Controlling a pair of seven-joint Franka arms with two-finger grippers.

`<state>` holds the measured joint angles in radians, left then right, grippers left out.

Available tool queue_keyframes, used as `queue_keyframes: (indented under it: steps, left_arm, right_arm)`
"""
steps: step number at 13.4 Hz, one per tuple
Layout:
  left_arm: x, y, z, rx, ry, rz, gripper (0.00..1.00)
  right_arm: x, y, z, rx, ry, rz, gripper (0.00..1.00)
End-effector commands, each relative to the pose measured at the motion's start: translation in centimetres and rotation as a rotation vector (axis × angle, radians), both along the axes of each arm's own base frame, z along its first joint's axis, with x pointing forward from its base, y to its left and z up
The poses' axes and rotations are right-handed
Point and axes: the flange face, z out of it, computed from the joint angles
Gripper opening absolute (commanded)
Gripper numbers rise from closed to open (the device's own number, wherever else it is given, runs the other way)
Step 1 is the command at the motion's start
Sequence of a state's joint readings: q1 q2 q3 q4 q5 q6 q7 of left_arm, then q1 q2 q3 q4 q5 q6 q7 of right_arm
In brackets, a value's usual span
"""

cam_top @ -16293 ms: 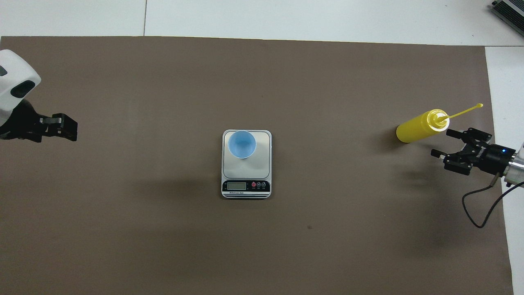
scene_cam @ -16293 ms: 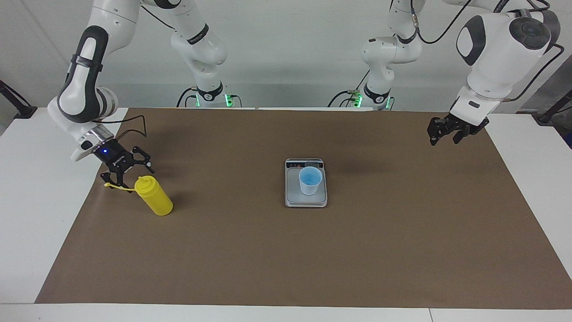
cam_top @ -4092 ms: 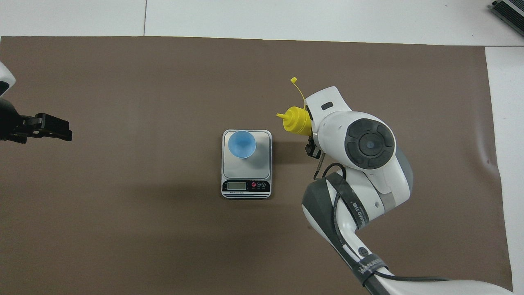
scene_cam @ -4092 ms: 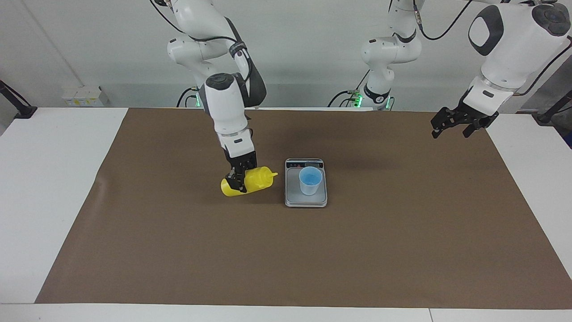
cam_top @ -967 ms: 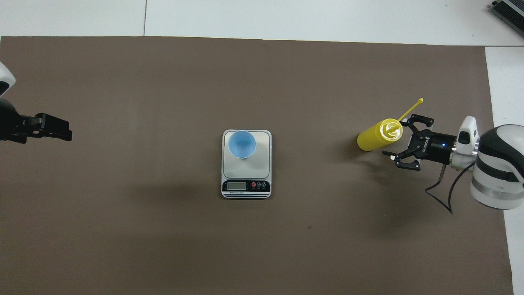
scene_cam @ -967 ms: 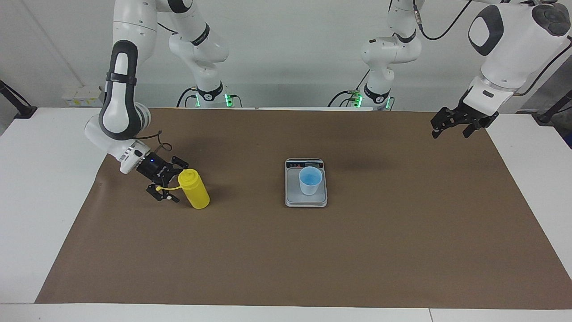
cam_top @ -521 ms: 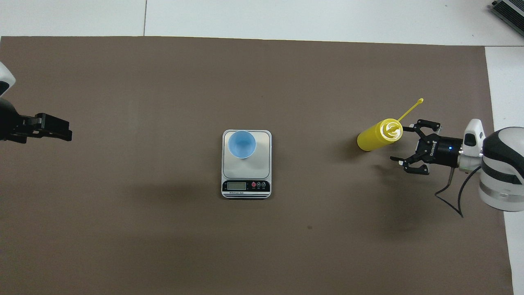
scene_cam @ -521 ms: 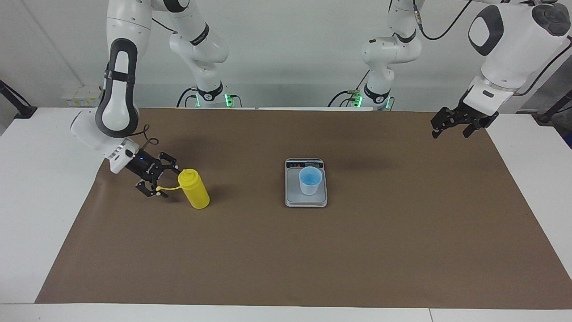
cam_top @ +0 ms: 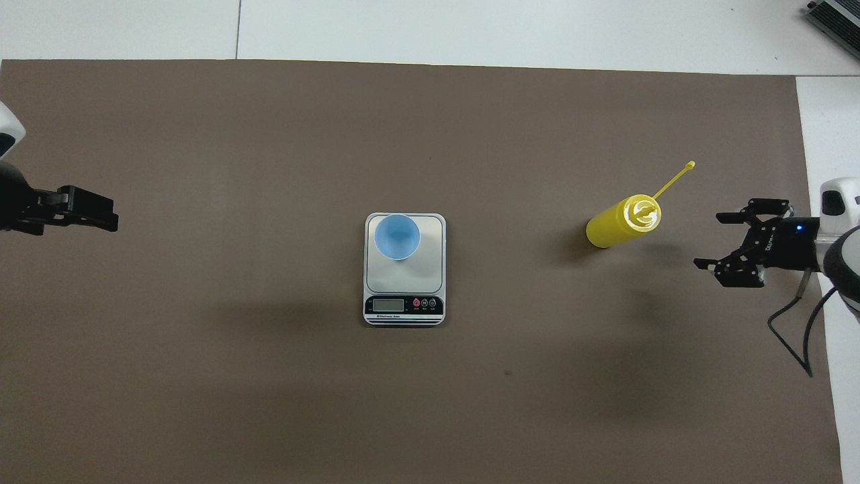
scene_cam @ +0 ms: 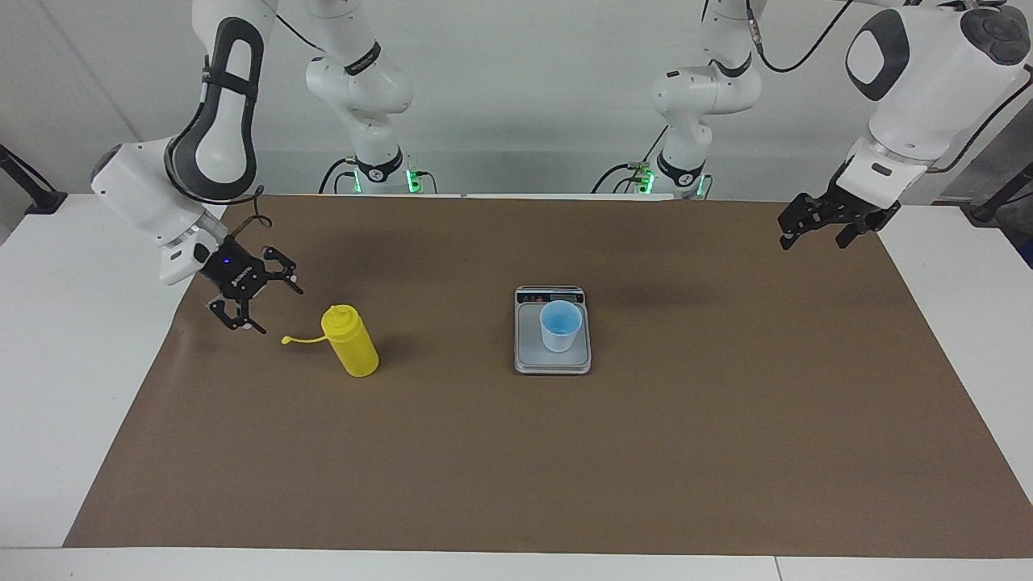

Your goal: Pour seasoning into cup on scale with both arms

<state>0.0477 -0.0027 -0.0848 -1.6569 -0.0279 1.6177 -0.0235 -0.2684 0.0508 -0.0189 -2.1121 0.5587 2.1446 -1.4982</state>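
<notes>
1. Loads of open room here. The brown mat (scene_cam: pixel 516 452) covers most of the white worktop (scene_cam: pixel 48 403), and the big stretch of it farther from the robots than the scale (scene_cam: pixel 553 355) is bare. The mat's edge at the right arm's end sits just under the right tool (scene_cam: pixel 252 300).
2. The scale is a flat silver-grey slab mid-mat, display strip on the edge nearer the robots. The cup (scene_cam: pixel 560 325) is small, light blue and tapered, and stands upright on the platform.
3. The bottle (scene_cam: pixel 350 342) is a smooth yellow cylinder, upright, capped, with its thin strap sticking out toward the right arm's end. It's well apart from the scale, toward that end.
4. The right tool hangs beside the bottle, not touching, fingers spread wide apart.
5. The left tool (scene_cam: pixel 821 227) waits over the mat, near the middle of its edge at the left arm's end, fingers apart too, holding nothing.
</notes>
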Motion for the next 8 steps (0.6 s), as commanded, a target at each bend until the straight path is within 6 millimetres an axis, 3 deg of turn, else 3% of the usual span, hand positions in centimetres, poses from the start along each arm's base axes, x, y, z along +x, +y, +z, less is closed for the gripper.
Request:
queue_keyframes:
  steps: [1, 5, 8]
  left_arm:
    - [-0.8, 0.4, 0.1, 0.015, -0.008, -0.003, 1.00]
    - [-0.8, 0.4, 0.2, 0.015, -0.009, -0.003, 1.00]
    - [-0.8, 0.4, 0.2, 0.015, -0.009, -0.003, 1.00]
  right_arm:
    - [-0.3, 1.5, 3.9, -0.070, 0.053, -0.135, 1.00]
    - [-0.6, 6.5, 8.4, -0.163, 0.126, -0.366, 1.00]
    - [0.0, 9.2, 12.2, -0.214, 0.216, -0.602, 1.00]
